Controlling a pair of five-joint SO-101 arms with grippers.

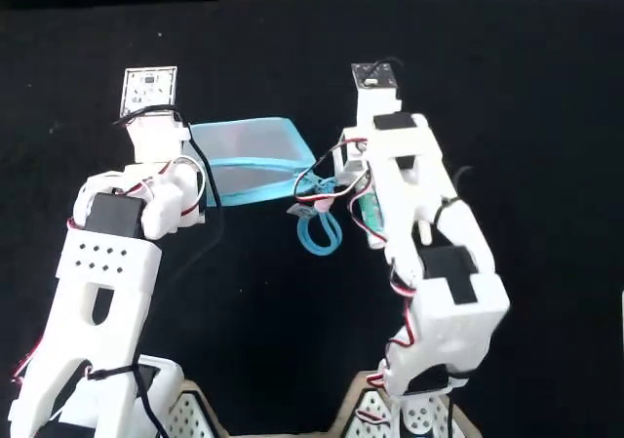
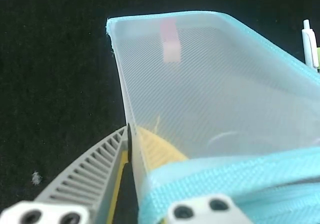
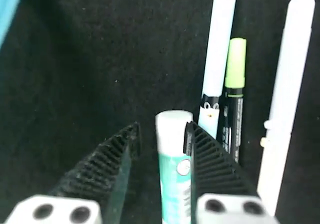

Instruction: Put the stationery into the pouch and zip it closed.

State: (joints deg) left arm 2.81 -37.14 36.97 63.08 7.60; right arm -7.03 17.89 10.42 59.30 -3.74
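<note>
The pouch (image 1: 249,155) lies on the far middle of the black table (image 1: 526,116), between the two arms. It is light blue with a see-through mesh side, and a pink thing (image 2: 171,44) shows through the mesh. The left gripper (image 2: 129,134) is at the left end of the pouch, with its jaws closed narrow on the mesh edge. Just right of the pouch, near its right corner, lies a blue loop (image 1: 320,233).

The right gripper (image 3: 162,130) is low over the stationery, right of the pouch. Its jaws stand apart around a glue stick (image 3: 173,149). The stick touches one finger and a gap stays at the other. Beside it lie a white pen (image 3: 218,44), a green marker (image 3: 235,79) and a second white pen (image 3: 285,99), side by side.
</note>
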